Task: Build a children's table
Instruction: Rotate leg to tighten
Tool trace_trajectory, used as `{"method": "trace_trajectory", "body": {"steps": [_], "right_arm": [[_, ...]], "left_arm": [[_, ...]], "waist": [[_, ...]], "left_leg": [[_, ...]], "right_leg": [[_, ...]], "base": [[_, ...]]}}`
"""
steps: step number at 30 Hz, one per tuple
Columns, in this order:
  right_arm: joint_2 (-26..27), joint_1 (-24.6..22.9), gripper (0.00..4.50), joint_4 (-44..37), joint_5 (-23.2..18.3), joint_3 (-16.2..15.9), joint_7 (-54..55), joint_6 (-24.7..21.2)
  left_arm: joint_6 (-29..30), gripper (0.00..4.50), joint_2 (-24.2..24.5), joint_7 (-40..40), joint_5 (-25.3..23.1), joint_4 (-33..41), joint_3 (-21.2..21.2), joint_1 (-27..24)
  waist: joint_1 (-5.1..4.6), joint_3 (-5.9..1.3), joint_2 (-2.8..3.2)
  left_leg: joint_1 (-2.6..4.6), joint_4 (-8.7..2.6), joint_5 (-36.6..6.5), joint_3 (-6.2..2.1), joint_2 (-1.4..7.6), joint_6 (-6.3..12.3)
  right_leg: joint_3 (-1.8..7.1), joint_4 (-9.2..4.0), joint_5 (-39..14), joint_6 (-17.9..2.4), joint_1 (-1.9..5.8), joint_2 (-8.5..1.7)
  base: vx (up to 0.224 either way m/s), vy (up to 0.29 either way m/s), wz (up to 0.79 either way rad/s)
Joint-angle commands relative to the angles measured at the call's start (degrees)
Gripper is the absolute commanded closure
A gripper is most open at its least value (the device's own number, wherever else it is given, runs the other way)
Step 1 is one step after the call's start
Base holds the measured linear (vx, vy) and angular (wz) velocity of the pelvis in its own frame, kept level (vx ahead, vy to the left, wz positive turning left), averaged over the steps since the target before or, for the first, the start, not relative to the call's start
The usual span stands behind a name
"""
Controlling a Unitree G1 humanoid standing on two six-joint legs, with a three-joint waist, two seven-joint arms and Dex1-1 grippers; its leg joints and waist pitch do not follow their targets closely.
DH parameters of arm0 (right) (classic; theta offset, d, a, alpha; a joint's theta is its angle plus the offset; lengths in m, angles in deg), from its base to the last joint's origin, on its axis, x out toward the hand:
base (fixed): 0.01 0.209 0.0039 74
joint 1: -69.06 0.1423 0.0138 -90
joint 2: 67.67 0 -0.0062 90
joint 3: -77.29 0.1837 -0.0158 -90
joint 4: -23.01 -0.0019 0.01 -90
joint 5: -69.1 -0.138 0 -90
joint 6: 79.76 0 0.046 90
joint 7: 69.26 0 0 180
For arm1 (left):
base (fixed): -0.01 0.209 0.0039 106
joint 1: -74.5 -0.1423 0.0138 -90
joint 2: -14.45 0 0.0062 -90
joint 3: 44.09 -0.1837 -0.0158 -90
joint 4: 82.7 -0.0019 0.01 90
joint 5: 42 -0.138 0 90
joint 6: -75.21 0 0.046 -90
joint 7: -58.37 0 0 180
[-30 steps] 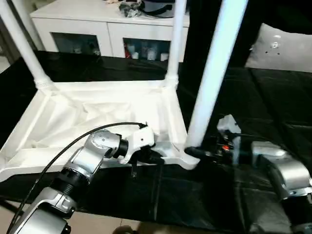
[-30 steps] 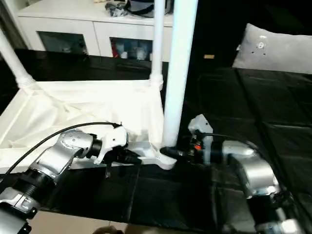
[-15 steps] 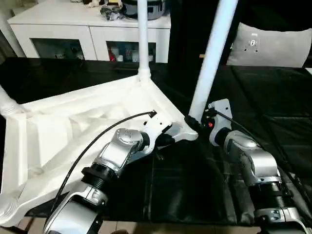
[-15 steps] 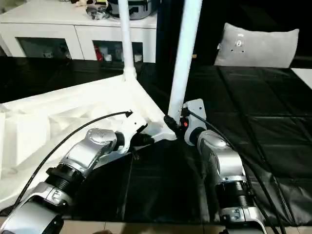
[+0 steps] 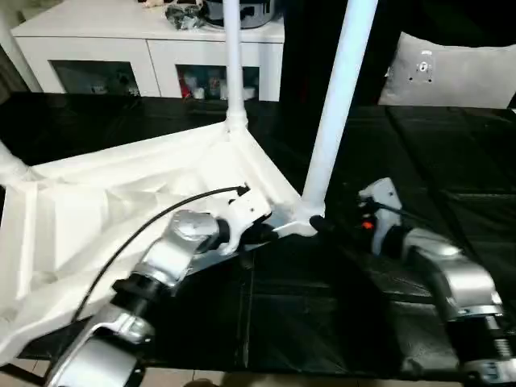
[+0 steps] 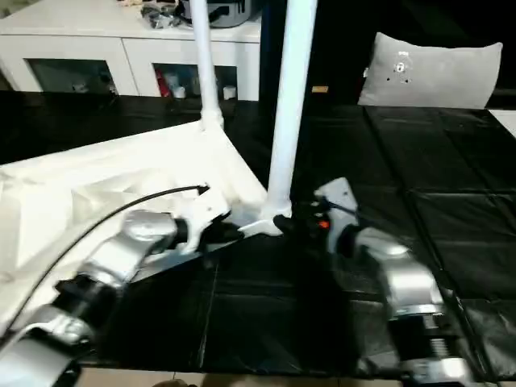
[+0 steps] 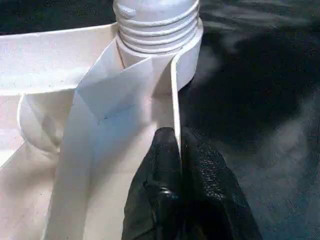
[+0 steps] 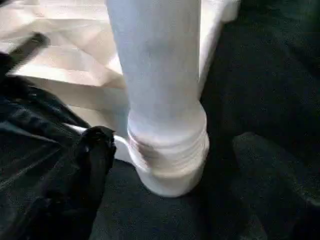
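- Lying upside down on the black padded surface, the white plastic rectangular table top shows its ribbed, cross-braced underside, with one corner pointing toward the robot.
- Standing upright in that near corner's round socket is a long white tapered round leg; its threaded base sits in the socket, as the left wrist view shows.
- A second white leg rises from the top's far corner, and the base of a third shows at the top's left corner.
- The left gripper, with two black fingers, is closed on the thin upright rim of the table top just beside the near corner socket; one finger presses the inside of the rim, the other the outside.
- The right gripper reaches in from the right, just beside the base of the near leg; a black finger lies against the socket's edge. Its jaws are spread.
- Beyond the far edge of the black surface stands a white glass-door cabinet with clutter on it.
- A grey square cushion leans upright near the surface's far right corner.
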Motion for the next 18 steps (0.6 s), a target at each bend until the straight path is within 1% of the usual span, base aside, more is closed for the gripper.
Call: {"method": "trace_trajectory", "body": {"steps": [1, 2, 3, 4, 5, 7, 8, 9, 11, 13, 14, 16, 17, 18], "right_arm": [[-1.22, 0.28, 0.09, -1.3, -1.42, -1.01, -3.3, -0.02], [-2.78, 0.29, 0.03, -1.5, -1.58, -2.06, -6.03, -0.45], [-2.78, 0.29, 0.03, -1.5, -1.58, -2.06, -6.03, -0.45], [-3.65, 0.31, 0.03, -1.46, -1.59, -2.75, -7.55, -0.44], [-4.68, 0.36, 0.03, -1.56, -2.21, -3.65, -10.72, -0.7], [-5.05, 0.25, 0.03, -1.91, -2.94, -4.16, -13.19, -1.05], [-5.13, 0.2, 0.28, -2.1, -3.23, -4.46, -14.24, -0.96], [-5.12, 0.2, 0.28, -2.11, -3.25, -4.47, -14.28, -0.96], [-5.04, 0.22, 0.38, -2.08, -3.98, -4.6, -15.65, -1.39], [-5.13, 0.31, 0.62, -1.97, -3.85, -4.87, -16.28, -0.74], [-5.12, 0.28, 0.73, -1.93, -3.75, -5.05, -16.38, -0.39], [-5.05, 0.03, 0.79, -2.22, -3.73, -5.34, -16.35, -0.15], [-5.14, 0.01, 0.79, -2.18, -3.83, -5.51, -16.61, -0.16], [-5.15, -0.06, 0.94, -2.21, -3.85, -5.67, -16.77, -0.13]], "left_arm": [[-2.92, 4.5, 0.43, 3.65, 1.56, 2.48, -1.23, -0.18], [-3.29, 4.5, 1.36, 5.67, 1.98, 2.93, -1.64, -0.28], [-3.29, 4.5, 1.36, 5.67, 1.98, 2.93, -1.64, -0.28], [-3.54, 4.5, 1.81, 6.85, 2.2, 3.07, -1.76, -0.32], [-3.72, 4.5, 3.17, 10.13, 2.78, 3.97, -2.26, -0.67], [-3.93, 4.5, 4.33, 12.69, 3.08, 4.71, -2.72, -1.12], [-4.1, 4.5, 5.03, 14.15, 3.2, 5.2, -3.01, -1.4], [-4.11, 4.5, 5.06, 14.2, 3.21, 5.22, -3.02, -1.41], [-4.23, 4.5, 5.94, 15.93, 3.35, 5.71, -3.32, -1.71], [-4.2, 4.5, 6.36, 16.45, 3.49, 5.95, -3.5, -1.78], [-4.3, 4.5, 6.54, 16.61, 3.46, 6.01, -3.52, -1.85], [-4.38, 4.5, 6.6, 16.72, 3.43, 5.98, -3.43, -1.9], [-4.38, 4.5, 6.65, 16.85, 3.49, 6.0, -3.43, -1.91], [-4.45, 4.5, 6.65, 16.71, 3.42, 5.96, -3.45, -1.88]], "waist": [[0.37, -3.51, -0.97], [0.48, -3.55, -0.89], [0.52, -3.52, -1.2], [0.75, -3.47, -1.07], [1.0, -3.48, -1.03], [1.4, -3.43, -1.14], [1.57, -3.42, -1.12], [1.83, -3.4, -0.99], [2.07, -3.34, -1.02], [2.25, -3.37, -0.97], [2.33, -3.37, -1.01], [2.42, -3.37, -1.03], [2.44, -3.39, -1.22], [2.49, -3.43, -1.31]], "left_leg": [[0.63, -3.52, -8.44, -1.13, 3.14, 3.45], [0.73, -3.44, -8.63, -1.11, 3.19, 3.57], [0.77, -3.42, -8.69, -1.02, 3.17, 3.72], [0.79, -3.4, -8.46, -0.95, 3.24, 3.76], [0.76, -3.41, -8.53, -1.03, 3.29, 3.69], [0.74, -3.41, -8.72, -0.98, 3.41, 3.76], [0.73, -3.41, -8.81, -0.94, 3.39, 3.67], [0.93, -3.4, -9.21, -0.88, 3.45, 3.52], [0.93, -3.53, -10.0, -0.99, 3.53, 3.02], [0.94, -3.64, -10.32, -1.08, 3.62, 2.48], [0.95, -3.65, -10.52, -1.08, 3.59, 2.21], [0.97, -3.65, -10.45, -1.08, 3.55, 1.98], [0.92, -3.63, -10.14, -1.05, 3.51, 1.93], [0.89, -3.57, -9.6, -1.04, 3.46, 2.06]], "right_leg": [[2.92, -4.17, -8.34, -11.36, 2.66, -5.23], [2.91, -4.16, -8.02, -11.74, 2.57, -5.22], [2.87, -4.18, -8.03, -11.83, 2.52, -5.12], [2.93, -4.13, -8.01, -12.11, 2.46, -5.22], [2.87, -4.11, -8.4, -12.17, 2.56, -5.29], [2.89, -4.01, -8.64, -12.22, 2.48, -5.3], [2.91, -3.99, -8.88, -12.21, 2.42, -5.28], [2.93, -4.09, -9.46, -12.21, 2.17, -5.29], [2.94, -4.14, -10.69, -11.99, 2.23, -5.41], [2.93, -4.07, -11.1, -11.81, 2.2, -5.41], [2.94, -4.06, -10.95, -11.83, 2.19, -5.44], [2.95, -4.07, -10.54, -11.92, 2.2, -5.47], [2.96, -4.02, -10.0, -11.95, 2.3, -5.48], [2.96, -3.92, -9.39, -11.97, 2.34, -5.48]], "base": [[0.0, 0.0, 0.0], [0.0, 0.0, 0.0], [0.0, 0.0, 0.0], [0.0, 0.0, 0.0], [0.0, 0.0, 0.0], [0.0, 0.0, 0.0], [0.0, 0.0, 0.0], [0.0, 0.0, 0.0], [0.0, 0.0, 0.0], [0.0, 0.0, 0.0], [0.0, 0.0, 0.0], [0.0, 0.0, 0.0], [0.0, 0.0, 0.0], [0.0, 0.0, 0.0]]}}
